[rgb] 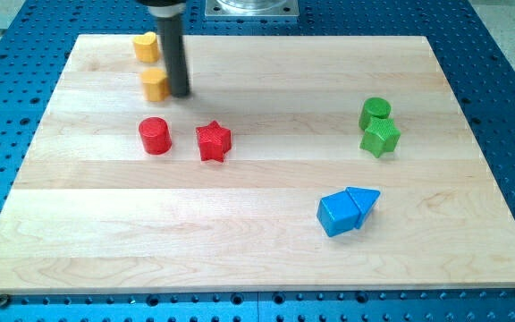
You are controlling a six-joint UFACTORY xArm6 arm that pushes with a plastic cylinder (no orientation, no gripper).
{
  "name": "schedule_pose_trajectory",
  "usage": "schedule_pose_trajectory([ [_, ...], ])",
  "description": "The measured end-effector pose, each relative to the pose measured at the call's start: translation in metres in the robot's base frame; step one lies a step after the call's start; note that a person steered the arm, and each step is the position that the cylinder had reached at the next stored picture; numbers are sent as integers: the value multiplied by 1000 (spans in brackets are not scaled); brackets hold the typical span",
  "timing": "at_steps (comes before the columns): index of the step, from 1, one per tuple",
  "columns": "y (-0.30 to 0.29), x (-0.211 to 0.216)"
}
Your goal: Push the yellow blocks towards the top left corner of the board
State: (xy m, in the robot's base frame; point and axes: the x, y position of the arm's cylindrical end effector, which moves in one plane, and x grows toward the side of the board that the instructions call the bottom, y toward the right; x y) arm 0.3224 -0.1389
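Near the wooden board's point(266, 250) top-left corner, my tip point(180, 93), a fingerless rod, touches the lower yellow block point(155, 84); pushing leftward and upward should herd it toward the upper yellow block point(145, 46).

Board point(240, 250) centre open; red cylinder point(155, 135), red star point(213, 141) below my tip point(180, 92).

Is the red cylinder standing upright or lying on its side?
Upright. The red cylinder shows its round flat face on top and stands on the wooden board, left of the red star.

A straight, dark grey, smooth cylindrical rod point(174, 54); my tip point(179, 93) ends blunt and flat
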Motion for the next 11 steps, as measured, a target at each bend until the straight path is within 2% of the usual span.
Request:
schedule_pose_trajectory([
  [1,-18,-5],
  [2,-5,22],
  [4,-34,23],
  [5,-67,27],
  [6,-70,18],
  [7,-36,-2],
  [8,-31,-34],
  [9,-45,-35],
  [10,-2,-28],
  [11,24,-66],
])
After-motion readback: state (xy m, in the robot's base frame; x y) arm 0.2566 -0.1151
